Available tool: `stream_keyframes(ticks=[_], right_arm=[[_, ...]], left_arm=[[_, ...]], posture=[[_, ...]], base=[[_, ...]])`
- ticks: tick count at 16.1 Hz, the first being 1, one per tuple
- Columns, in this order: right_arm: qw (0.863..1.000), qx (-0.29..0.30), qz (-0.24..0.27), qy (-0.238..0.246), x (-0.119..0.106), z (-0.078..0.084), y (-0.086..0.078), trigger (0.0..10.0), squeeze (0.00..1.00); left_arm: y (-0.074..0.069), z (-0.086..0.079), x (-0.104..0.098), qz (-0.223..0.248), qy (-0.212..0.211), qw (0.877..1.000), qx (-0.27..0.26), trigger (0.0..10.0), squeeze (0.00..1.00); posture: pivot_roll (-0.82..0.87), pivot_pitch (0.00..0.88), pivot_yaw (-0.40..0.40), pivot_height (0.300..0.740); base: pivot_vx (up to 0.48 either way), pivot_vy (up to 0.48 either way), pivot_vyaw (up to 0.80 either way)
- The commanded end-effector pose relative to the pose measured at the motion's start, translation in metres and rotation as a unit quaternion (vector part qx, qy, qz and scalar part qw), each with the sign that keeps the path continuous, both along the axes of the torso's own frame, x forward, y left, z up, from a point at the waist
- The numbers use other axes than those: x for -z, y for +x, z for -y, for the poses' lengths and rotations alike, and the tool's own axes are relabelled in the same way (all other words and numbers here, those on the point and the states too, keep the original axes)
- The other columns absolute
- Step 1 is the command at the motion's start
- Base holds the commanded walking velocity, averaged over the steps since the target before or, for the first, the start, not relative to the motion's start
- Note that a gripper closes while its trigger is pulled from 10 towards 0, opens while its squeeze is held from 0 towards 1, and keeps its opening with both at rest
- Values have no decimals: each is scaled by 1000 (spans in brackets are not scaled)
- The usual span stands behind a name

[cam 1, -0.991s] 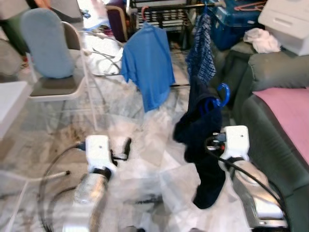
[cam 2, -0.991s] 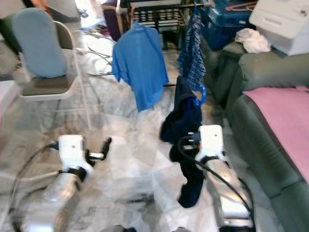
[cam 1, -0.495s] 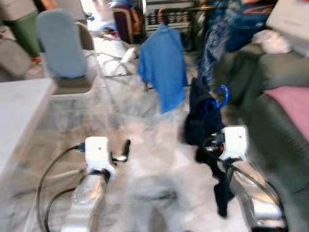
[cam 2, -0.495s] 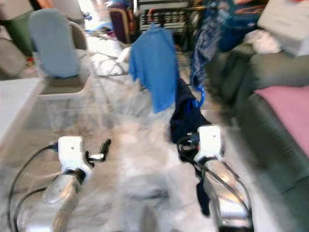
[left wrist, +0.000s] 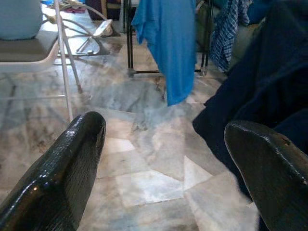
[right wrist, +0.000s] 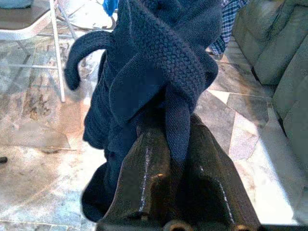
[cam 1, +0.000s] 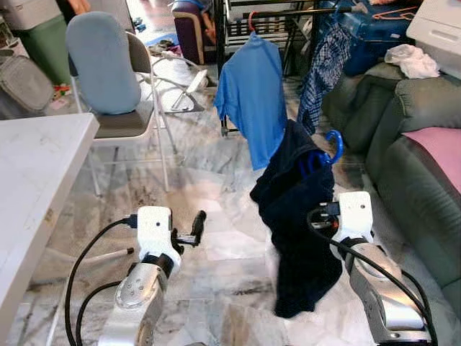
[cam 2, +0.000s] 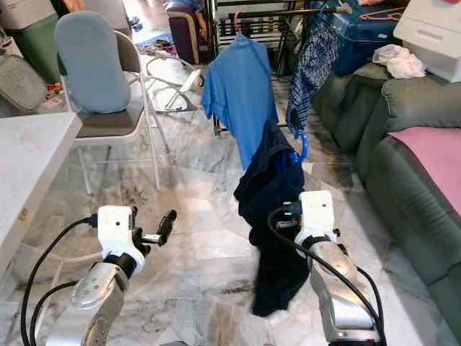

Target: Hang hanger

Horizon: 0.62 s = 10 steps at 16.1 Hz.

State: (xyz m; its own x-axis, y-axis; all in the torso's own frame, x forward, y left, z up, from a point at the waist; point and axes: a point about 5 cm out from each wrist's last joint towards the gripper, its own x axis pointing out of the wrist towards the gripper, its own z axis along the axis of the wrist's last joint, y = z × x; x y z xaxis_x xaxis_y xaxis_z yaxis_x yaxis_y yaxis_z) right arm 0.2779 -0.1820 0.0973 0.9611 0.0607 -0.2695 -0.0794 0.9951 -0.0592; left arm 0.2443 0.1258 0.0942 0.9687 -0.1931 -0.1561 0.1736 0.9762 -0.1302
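A dark navy knit garment point(cam 1: 299, 216) hangs on a blue hanger whose hook point(cam 1: 333, 141) sticks up above it. My right gripper point(right wrist: 175, 130) is shut on it at its right side, about halfway down, the knit fabric pinched between the fingers point(right wrist: 144, 163). The garment dangles above the marble floor, just left of my right wrist point(cam 1: 351, 213). My left gripper point(cam 1: 196, 222) is held low over the floor, open and holding nothing, with its fingers point(left wrist: 72, 159) wide apart. At the back stands a clothes rack point(cam 1: 288, 13) carrying a blue T-shirt point(cam 1: 252, 94) and a plaid shirt point(cam 1: 325, 66).
A folding chair with a blue back point(cam 1: 104, 68) stands at the back left. A white table point(cam 1: 29, 173) edges in on the left. A green sofa point(cam 1: 403, 115) with a pink blanket point(cam 1: 439, 140) runs along the right. Boxes and laundry crowd the back.
The camera has swung slightly, bringing more of the white table into view on the left and sharpening the picture. The navy garment has swayed and still hangs from my right gripper. My left gripper stays open.
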Motion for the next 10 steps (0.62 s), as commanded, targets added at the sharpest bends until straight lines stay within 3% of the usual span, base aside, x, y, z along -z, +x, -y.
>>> stream_keyframes(ticks=[1,3,5,6,10], right_arm=[[1000,-7,25,-4,-11,0,4,10000,0],[999,-27,31,13,-13,-5,5,10000,0],[987,-155,44,27,-24,-29,1,10000,0],[982,-184,42,22,-28,-31,1,10000,0],[983,-174,62,-11,-36,-18,10,10000,0]], left_arm=[[2,1,-4,12,1,1000,8,10000,0],[3,4,-8,21,-7,1000,21,10000,0],[9,4,-13,39,3,999,25,10000,0],[10,3,-14,40,5,999,22,10000,0],[12,0,-16,49,3,999,18,10000,0]], posture=[[-109,82,56,740],[-110,81,58,740],[-111,81,63,740],[-111,81,63,740],[-115,77,60,740]], base=[[0,0,0],[0,0,0],[0,0,0],[0,0,0],[0,0,0]])
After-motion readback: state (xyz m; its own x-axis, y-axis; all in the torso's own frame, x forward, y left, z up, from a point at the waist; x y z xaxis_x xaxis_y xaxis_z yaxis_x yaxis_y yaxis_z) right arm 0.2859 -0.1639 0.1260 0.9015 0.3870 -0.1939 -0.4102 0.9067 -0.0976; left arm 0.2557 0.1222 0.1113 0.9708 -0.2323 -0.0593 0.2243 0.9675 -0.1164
